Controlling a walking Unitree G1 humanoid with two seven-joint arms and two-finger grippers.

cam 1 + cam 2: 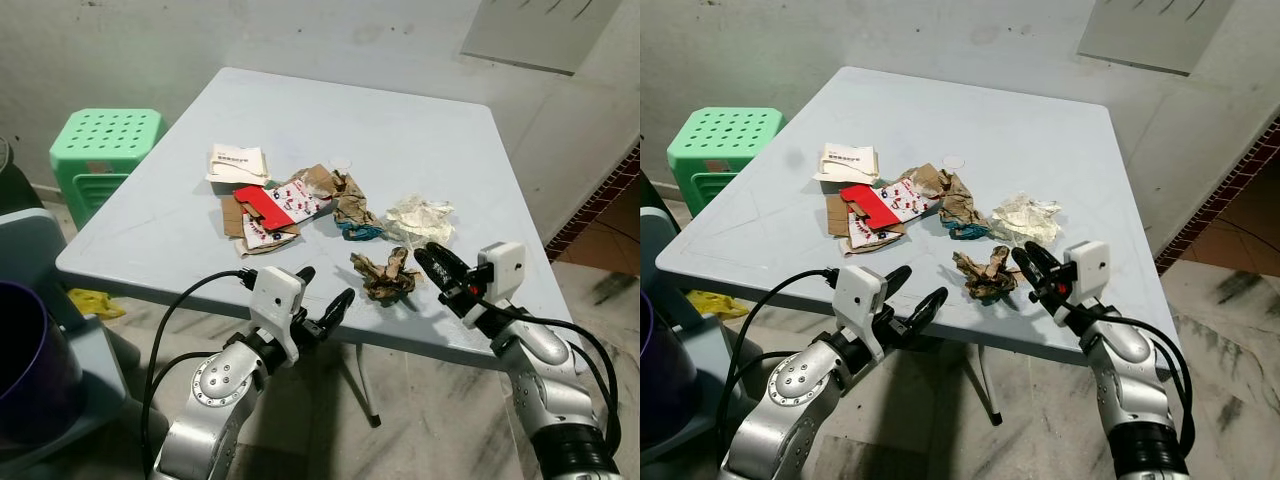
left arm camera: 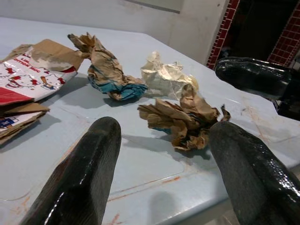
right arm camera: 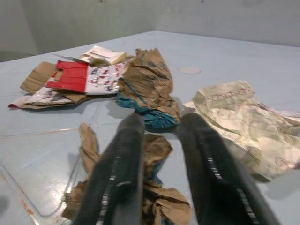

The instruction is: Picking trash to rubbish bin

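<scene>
Trash wad (image 1: 384, 274) (brown, crumpled) sits under the right gripper (image 1: 436, 266), whose narrowly parted fingers should straddle it before closing.

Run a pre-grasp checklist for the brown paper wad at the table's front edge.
1. Right end effector open: not ok, fingers only narrowly parted.
2. Right end effector lined up on the wad: ok, the wrist view has the wad under and between its fingers.
3. Wad free of other trash: ok, it lies apart from the white wrapper and the brown-and-blue wad.
4. Left end effector out of the way: not ok, it is open at the table edge, aimed at the same wad.
5. Bin in reach: cannot tell.
</scene>
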